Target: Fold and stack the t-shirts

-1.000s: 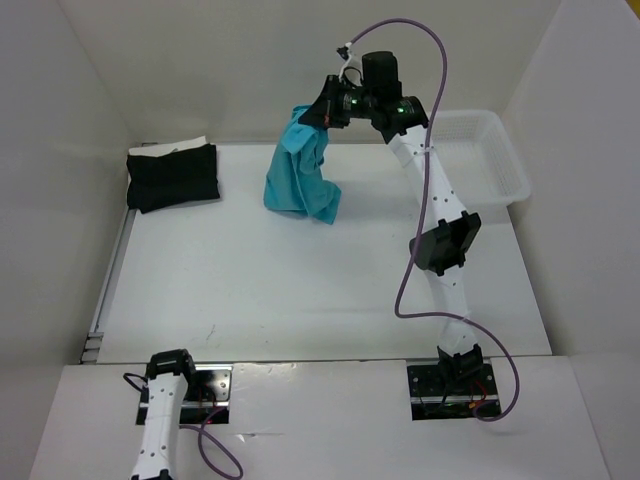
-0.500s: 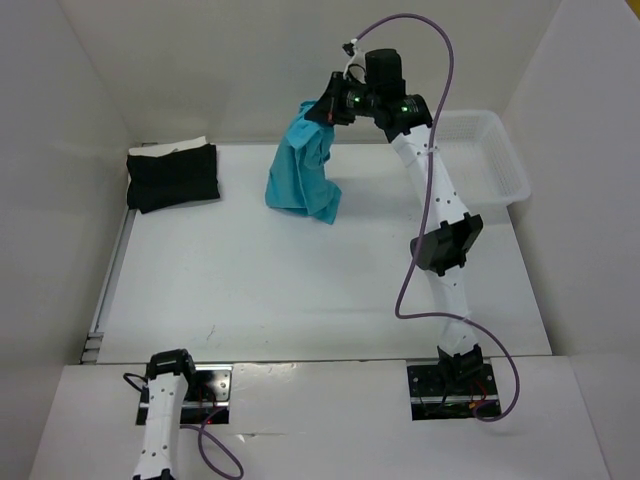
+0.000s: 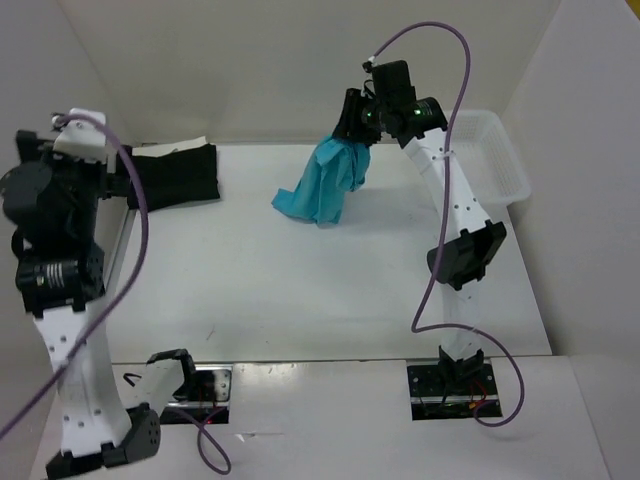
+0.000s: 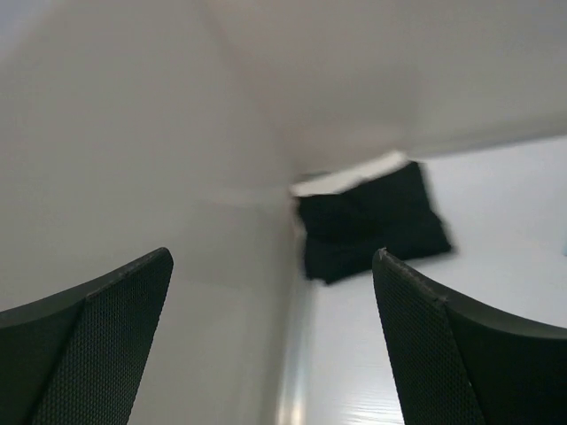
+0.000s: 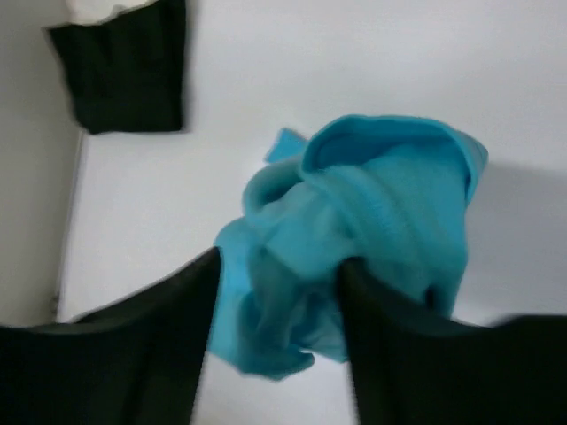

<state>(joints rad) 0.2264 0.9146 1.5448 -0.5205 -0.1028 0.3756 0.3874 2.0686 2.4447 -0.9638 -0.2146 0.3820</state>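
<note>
The turquoise t-shirt [image 3: 325,185] hangs bunched from my right gripper [image 3: 352,128] at the back middle of the table, its lower end resting on the table. In the right wrist view the right gripper [image 5: 279,261] has its jaws parted, with the turquoise t-shirt [image 5: 372,204] loose between the fingers. A folded black t-shirt [image 3: 175,175] lies at the back left, with a cream-white edge [image 3: 175,146] showing behind it. My left gripper [image 4: 273,257] is open wide and empty, raised at the left and facing the black t-shirt [image 4: 372,226].
A white lattice basket [image 3: 500,155] stands at the back right corner. White walls close in the table on the left, back and right. A metal rail [image 3: 105,290] runs along the left edge.
The left arm has swung forward from its folded rest into view at the left. The right gripper has shifted right with the turquoise t-shirt and its jaws have parted.
</note>
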